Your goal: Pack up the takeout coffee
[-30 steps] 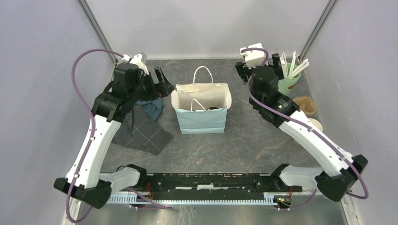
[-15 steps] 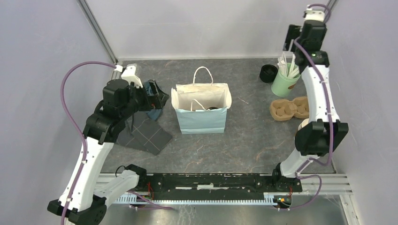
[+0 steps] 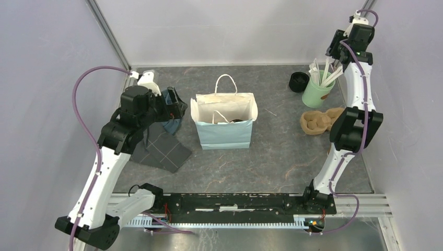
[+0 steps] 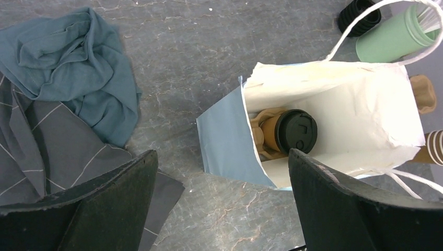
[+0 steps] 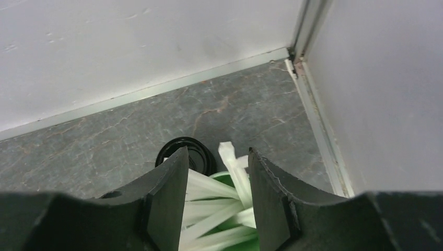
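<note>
While the left gripper (image 4: 222, 157) hangs above and just left of the pale blue paper bag (image 4: 224, 141) with jaws spread wide and empty, the takeout coffee (image 4: 290, 132) sits inside that bag, black lid on, nested against a brown pulp holder (image 4: 259, 125) at the bottom. Right gripper (image 5: 217, 157) is high in the far right corner, over the green cup of white straws (image 3: 318, 94), jaws parted by a narrow gap, gripping nothing. Teal cloth (image 4: 68, 68) and grey checked cloth (image 4: 47, 151) lie left of the bag, overlapping
</note>
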`<move>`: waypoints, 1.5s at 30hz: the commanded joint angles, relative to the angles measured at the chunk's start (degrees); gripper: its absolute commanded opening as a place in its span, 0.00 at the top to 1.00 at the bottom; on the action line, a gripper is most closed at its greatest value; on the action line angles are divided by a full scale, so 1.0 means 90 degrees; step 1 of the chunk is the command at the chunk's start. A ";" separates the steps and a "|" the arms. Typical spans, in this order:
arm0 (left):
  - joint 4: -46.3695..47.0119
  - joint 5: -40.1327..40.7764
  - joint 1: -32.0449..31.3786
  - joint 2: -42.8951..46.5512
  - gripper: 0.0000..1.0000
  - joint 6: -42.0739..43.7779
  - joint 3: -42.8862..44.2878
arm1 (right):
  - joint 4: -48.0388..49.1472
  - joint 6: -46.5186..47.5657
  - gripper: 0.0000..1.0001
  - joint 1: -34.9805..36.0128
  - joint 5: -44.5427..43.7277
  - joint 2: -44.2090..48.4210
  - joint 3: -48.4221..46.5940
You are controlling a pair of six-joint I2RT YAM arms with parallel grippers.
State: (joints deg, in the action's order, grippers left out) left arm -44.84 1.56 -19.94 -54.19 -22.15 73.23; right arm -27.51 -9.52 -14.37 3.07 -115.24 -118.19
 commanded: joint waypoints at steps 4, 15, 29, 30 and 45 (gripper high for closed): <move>0.0156 0.0258 0.0035 -0.0335 0.00 0.0061 0.0425 | 0.0646 -0.0319 0.50 0.0054 0.0445 -0.0466 -0.0329; 0.0082 0.0460 0.0029 -0.0549 0.00 -0.0155 0.0592 | 0.0866 -0.0413 0.59 0.0093 0.0288 -0.1017 -0.0603; 0.0129 0.0420 0.0032 -0.0594 0.00 -0.0314 0.0542 | 0.0818 0.0152 0.76 0.0121 -0.0062 -0.0991 -0.0427; 0.0136 0.0408 0.0029 -0.0599 0.00 -0.0312 0.0544 | 0.0806 0.0196 0.76 0.0131 -0.0082 -0.0983 -0.0417; -0.0243 0.0334 0.0029 -0.0177 0.00 -0.0341 0.0722 | 0.0701 0.0379 1.00 0.0337 -0.0302 -0.0668 -0.0588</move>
State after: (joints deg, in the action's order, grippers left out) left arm -46.26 4.84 -19.94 -58.17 -22.28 76.62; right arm -22.37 -5.58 -12.16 1.34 -124.66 -120.33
